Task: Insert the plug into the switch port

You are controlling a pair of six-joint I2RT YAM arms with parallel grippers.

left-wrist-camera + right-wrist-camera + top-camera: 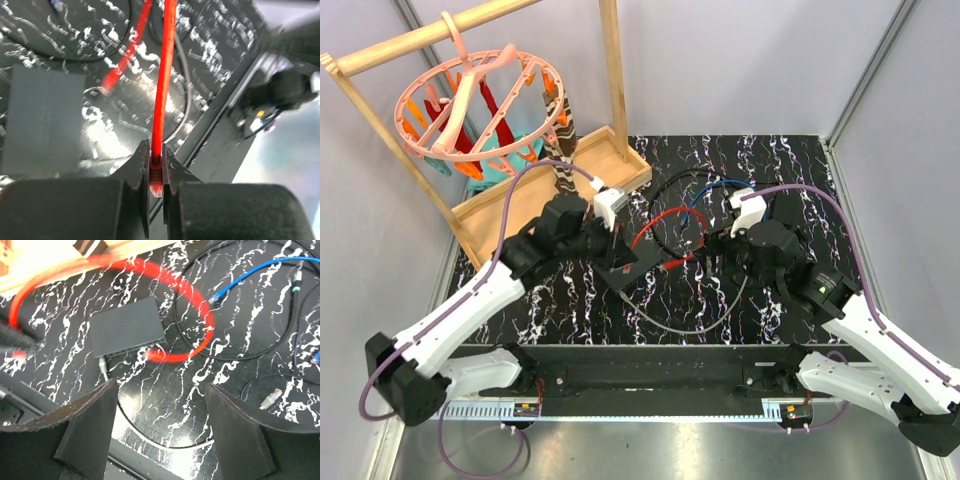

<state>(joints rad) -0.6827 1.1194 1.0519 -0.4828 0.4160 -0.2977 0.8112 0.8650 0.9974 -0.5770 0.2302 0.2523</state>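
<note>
The switch is a flat black box [631,270] on the marbled mat; it also shows in the right wrist view [127,327] and the left wrist view [42,120]. Its port edge [135,347] faces the near side, with a grey cable [102,365] plugged in at one end. My left gripper [607,236] is shut on the red plug [156,176] just left of the switch, above the mat. The red cable [675,215] loops right, and its other plug [152,355] lies by the port edge. My right gripper [160,415] is open and empty, right of the switch.
A wooden rack [610,70] with a pink clip hanger [480,100] and a wooden tray [520,195] stand at the back left. Blue [250,277] and black [240,357] cables and a silver connector [272,401] lie at the right. The grey cable [690,325] curves near the front edge.
</note>
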